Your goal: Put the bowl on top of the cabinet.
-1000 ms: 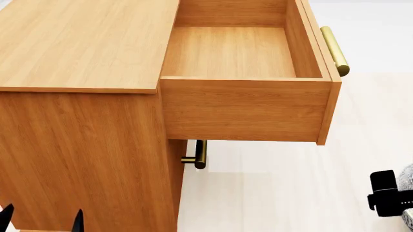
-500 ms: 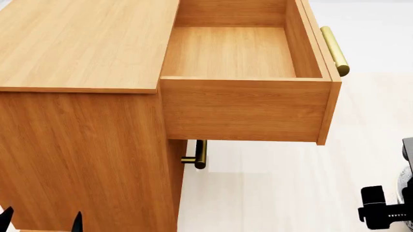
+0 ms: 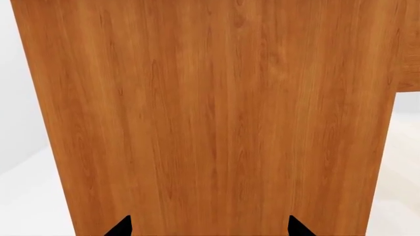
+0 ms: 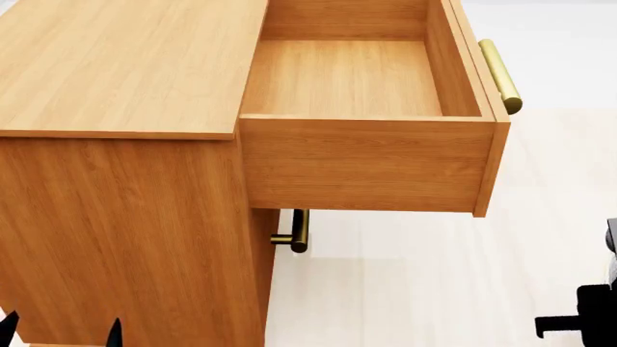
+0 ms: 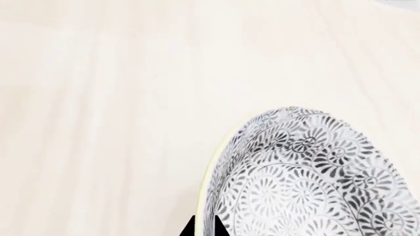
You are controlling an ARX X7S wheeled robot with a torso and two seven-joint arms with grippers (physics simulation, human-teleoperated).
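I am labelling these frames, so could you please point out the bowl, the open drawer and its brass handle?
bowl point(image 5: 308, 182): right wrist view, patterned outer wall.
drawer point(image 4: 366, 163): head view, near side panel.
handle point(image 4: 499, 74): head view, middle of the bar.

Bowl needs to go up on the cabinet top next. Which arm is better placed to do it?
The right. In its wrist view the right gripper has its fingertips pinched on the rim of the bowl. The left gripper is open and empty, facing the side of the cabinet, low down.
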